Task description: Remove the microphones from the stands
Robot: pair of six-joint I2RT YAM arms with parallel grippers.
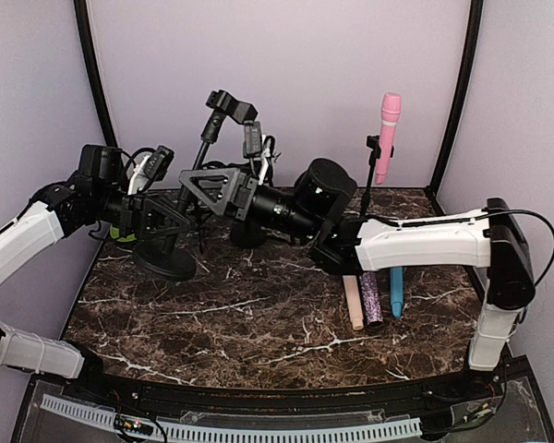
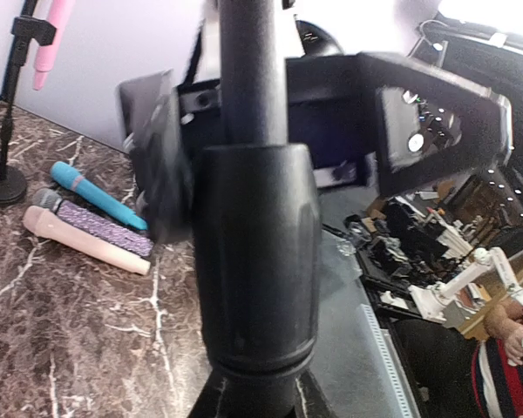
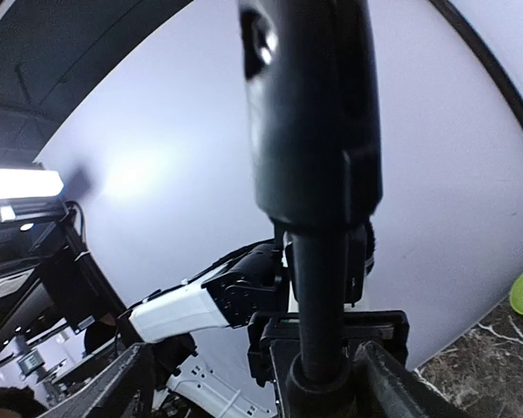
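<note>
Much was masked. The black stand (image 1: 166,263) rose from its round base at the table's (image 1: 212,318) back left. Both arms crossed in front of its pole, so the black clips at its top were hard to read, and I could not tell whether they held anything. In the left wrist view the pole and its thick collar filled the middle, blurred, hiding that arm's own fingers. From above, the left pincer (image 1: 162,220) was closed tight on the pole low down. The right pincer (image 1: 192,187) reached across from the right. Its fingers (image 3: 126,387) stood wide apart on either side of the pole, gripping nothing. A lime-green object (image 1: 122,235) showed only as a sliver behind the left arm.

The pink microphone (image 1: 389,125) stood upright in the clip of a thin stand (image 1: 367,180) at the back right, near the wall's black corner post. In front of it, side by side, lay a beige microphone (image 1: 354,303), a purple microphone (image 1: 373,297) and a blue microphone (image 1: 397,291), partly covered by the right forearm. The widest bare marble lay between the round base and the near rim.
</note>
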